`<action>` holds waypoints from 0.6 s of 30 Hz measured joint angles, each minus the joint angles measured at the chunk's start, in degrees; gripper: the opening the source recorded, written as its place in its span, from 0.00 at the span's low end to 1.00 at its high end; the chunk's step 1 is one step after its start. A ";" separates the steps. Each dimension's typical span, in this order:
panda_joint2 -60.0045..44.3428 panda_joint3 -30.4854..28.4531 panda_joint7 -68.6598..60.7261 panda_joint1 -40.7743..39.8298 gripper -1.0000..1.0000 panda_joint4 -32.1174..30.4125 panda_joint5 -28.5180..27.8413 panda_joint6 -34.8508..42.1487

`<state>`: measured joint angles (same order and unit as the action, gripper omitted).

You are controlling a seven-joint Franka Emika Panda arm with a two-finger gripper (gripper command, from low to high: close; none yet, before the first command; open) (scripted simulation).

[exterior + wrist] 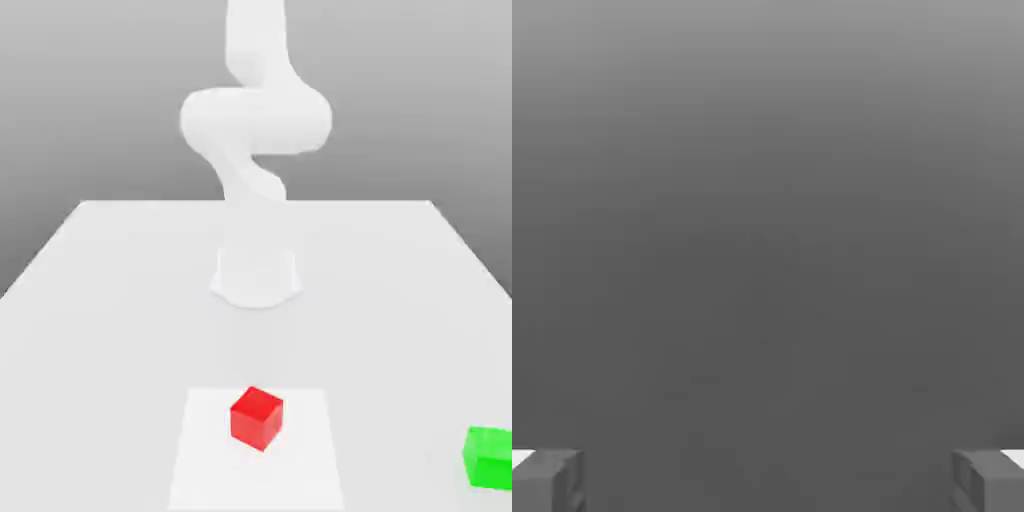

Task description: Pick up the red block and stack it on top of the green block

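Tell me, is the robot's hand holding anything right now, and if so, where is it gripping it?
Nothing is held. The hand is open with nothing between its fingers, and the red block sits on the table.

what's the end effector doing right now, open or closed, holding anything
End effector: open, fingers wide apart with nothing between them; the red block sits on the table, not held.

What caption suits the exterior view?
White robot arm behind a small glossy red cube and a bright green cube, apart.
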<state>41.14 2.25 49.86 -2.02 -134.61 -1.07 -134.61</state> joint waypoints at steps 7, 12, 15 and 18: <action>-15.52 5.64 12.91 -5.70 0.50 -8.75 -3.36 -8.91; -26.47 7.68 21.27 -8.36 0.50 -14.93 -4.72 -15.24; -32.67 7.92 25.28 -8.85 0.50 -18.59 -4.33 -19.02; -38.54 8.20 27.82 -8.75 0.50 -22.26 -1.82 -22.81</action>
<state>2.60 10.45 77.68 -10.77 -156.87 -2.89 -157.41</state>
